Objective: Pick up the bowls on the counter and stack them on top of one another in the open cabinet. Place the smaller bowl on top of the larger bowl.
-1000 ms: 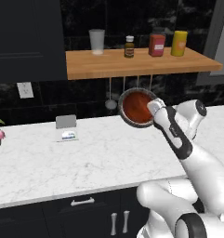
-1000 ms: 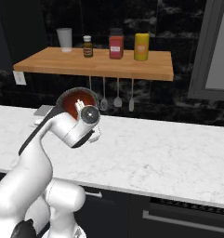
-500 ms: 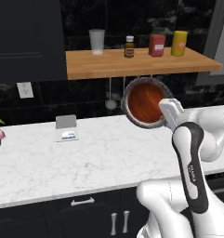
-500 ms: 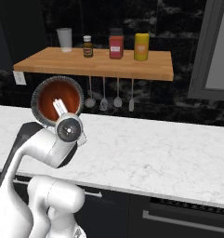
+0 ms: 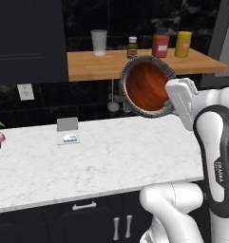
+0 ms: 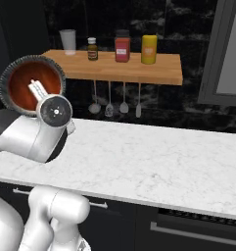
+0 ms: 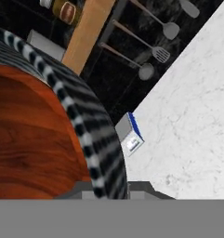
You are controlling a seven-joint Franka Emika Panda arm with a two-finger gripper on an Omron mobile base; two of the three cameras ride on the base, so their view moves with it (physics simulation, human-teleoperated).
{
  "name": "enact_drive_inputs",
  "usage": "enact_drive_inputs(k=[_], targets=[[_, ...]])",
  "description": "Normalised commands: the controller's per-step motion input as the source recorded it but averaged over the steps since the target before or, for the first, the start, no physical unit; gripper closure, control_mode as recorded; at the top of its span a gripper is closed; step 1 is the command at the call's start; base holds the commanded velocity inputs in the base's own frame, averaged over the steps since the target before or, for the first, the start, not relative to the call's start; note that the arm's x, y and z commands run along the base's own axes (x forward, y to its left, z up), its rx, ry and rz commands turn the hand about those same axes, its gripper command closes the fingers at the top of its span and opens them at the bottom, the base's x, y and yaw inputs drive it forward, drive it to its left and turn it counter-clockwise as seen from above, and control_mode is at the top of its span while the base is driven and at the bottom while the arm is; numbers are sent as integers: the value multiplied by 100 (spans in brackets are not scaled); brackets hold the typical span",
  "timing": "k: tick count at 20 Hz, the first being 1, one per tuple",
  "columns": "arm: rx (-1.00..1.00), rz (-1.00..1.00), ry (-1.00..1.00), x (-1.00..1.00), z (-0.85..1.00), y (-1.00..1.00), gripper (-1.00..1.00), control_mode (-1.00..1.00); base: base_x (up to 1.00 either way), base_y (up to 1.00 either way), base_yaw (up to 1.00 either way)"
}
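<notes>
- Bowl (image 5: 148, 85) — a round one with a glossy rust-red inside and a dark rim marked with pale stripes, held up in the air, tipped on its side so the opening faces both base cameras; it hangs above the counter and in front of the shelf edge, touching neither.
- Counter (image 5: 101, 156) — long white marble with faint grey veins, over dark drawers, well below the raised bowl.
- Shelf (image 5: 87, 65) — light-brown wooden board on the black wall; the bowl's upper rim overlaps its front edge in the left base view and sits just left of its end in the right base view.
- End effector (image 5: 178, 97) — it meets the bowl at the rim on the arm's side; in the right base view a pale finger (image 6: 35, 89) lies across the red inside. The bowl is held by its rim, though how tightly the fingers are pressed cannot be made out.
- Hand view — the striped rim (image 7: 85, 125) and red inside crowd the left, right against the camera.
- Jars (image 5: 159, 45) — a glass, a small brown bottle, a red jar and a yellow jar stand in a row on the shelf.
- Utensils (image 6: 108, 100) — spoons and ladles hang under the shelf.
- Small card holder (image 5: 67, 125) — stands on the counter, left of the bowl, well apart.
</notes>
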Motion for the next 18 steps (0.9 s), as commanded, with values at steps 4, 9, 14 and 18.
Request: enact_drive_inputs(k=[4,9,14,18], targets=[[0,-3,0,94,76,68,100,-100,0,0,0],[-2,-15,15,100,9,53,100,-100,0,0,0],[-2,-20,34,99,17,17,100,-100,0,0,0],[0,-16,31,97,44,1,100,-100,0,0,0]])
